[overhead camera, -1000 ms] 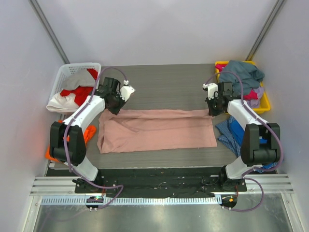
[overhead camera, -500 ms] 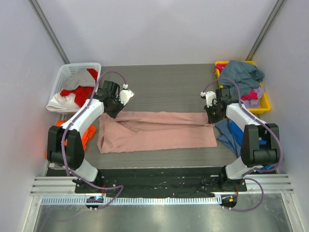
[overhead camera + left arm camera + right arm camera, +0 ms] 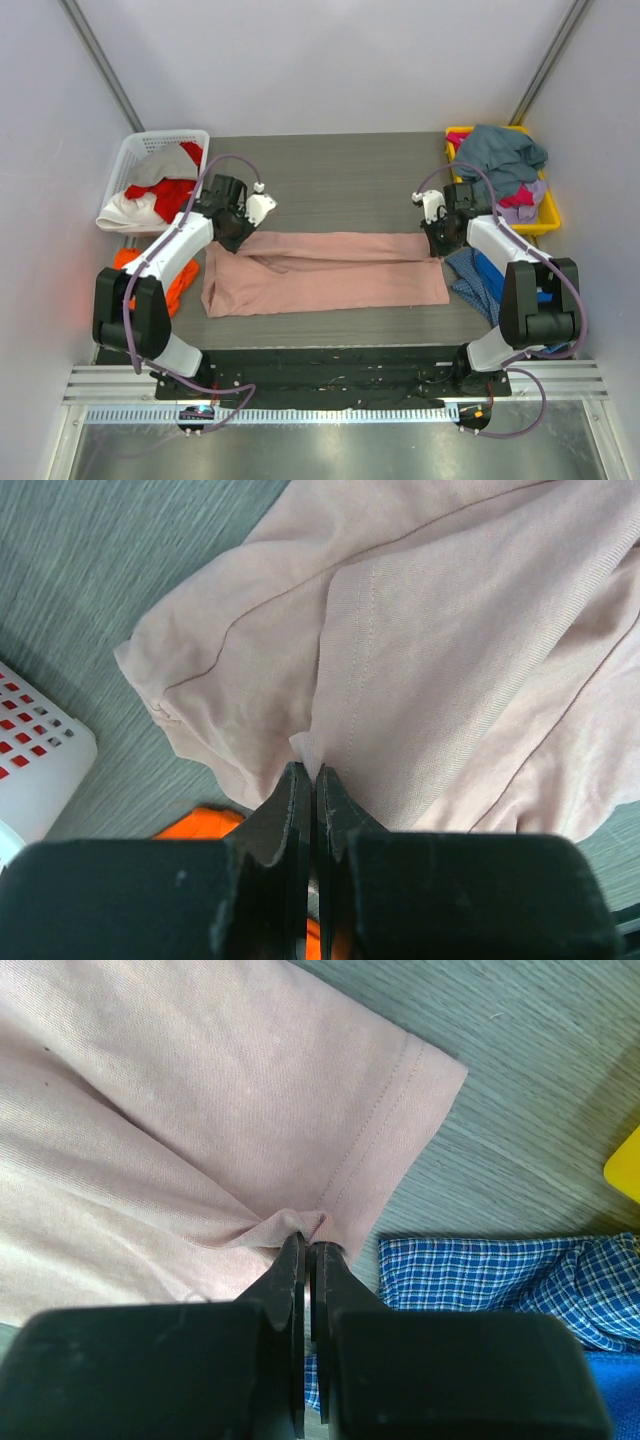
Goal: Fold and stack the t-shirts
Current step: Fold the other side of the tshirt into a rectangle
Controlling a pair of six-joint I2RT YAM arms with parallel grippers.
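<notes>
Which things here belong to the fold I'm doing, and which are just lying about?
In hand: pink t-shirt, pinched at its two ends by left gripper and right gripper.
Lying about: orange shirt, blue checked cloth, grey-teal shirt on yellow bin, red and white clothes in white basket.

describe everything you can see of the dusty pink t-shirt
The dusty pink t-shirt is soft knit fabric with stitched hems, lying as a long wrinkled band across the grey table, its far edge partly folded over. The left gripper pinches its left end, the right gripper a pucker near a sleeve hem. A blue checked cloth lies beside its right end.
</notes>
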